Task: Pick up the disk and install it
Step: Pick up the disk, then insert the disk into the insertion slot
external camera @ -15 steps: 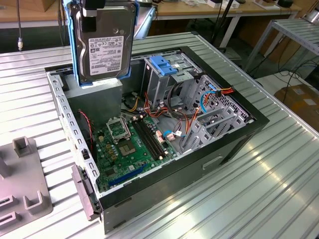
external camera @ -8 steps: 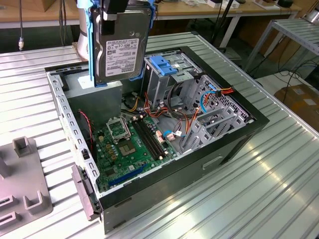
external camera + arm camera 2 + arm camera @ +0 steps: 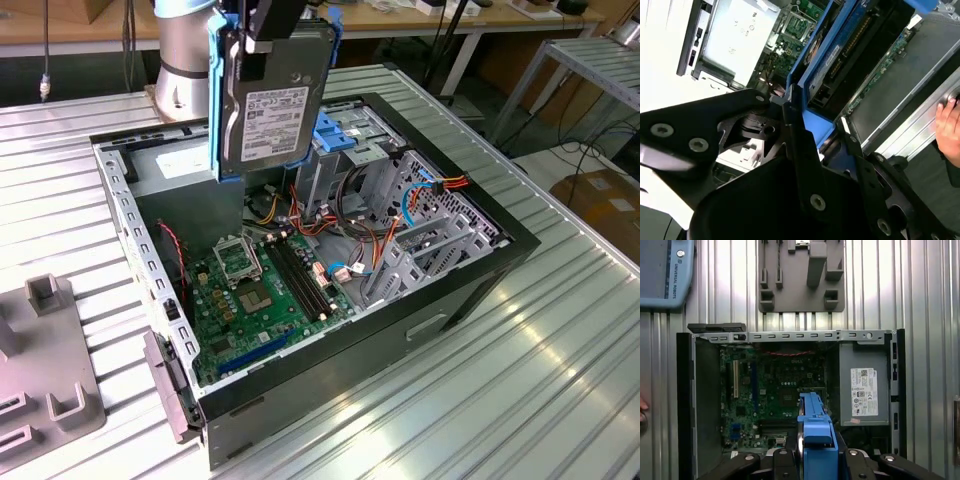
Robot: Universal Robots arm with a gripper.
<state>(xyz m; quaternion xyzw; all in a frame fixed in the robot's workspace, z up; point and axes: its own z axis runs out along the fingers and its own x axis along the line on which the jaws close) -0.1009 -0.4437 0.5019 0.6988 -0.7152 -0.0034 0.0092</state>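
The disk (image 3: 272, 105) is a grey-metal hard drive with a white label and blue side rails. It hangs on edge above the open computer case (image 3: 470, 290), over the back of the motherboard (image 3: 265, 290) and just beside the metal drive cage (image 3: 345, 165). My gripper (image 3: 262, 45) is shut on the disk's upper end. In the first wrist view the disk's blue rail (image 3: 815, 432) juts out from my gripper (image 3: 815, 460) over the motherboard (image 3: 765, 385). The second wrist view has the black fingers (image 3: 790, 120) clamped on the blue-railed disk (image 3: 840, 55).
The drive cage carries blue latches (image 3: 335, 130), with bundles of red and orange cables (image 3: 440, 185) next to it. A power supply (image 3: 864, 390) fills one end of the case. A grey fixture plate (image 3: 45, 370) lies on the ribbed metal table (image 3: 520, 400). A person's hand (image 3: 949, 127) is near the case.
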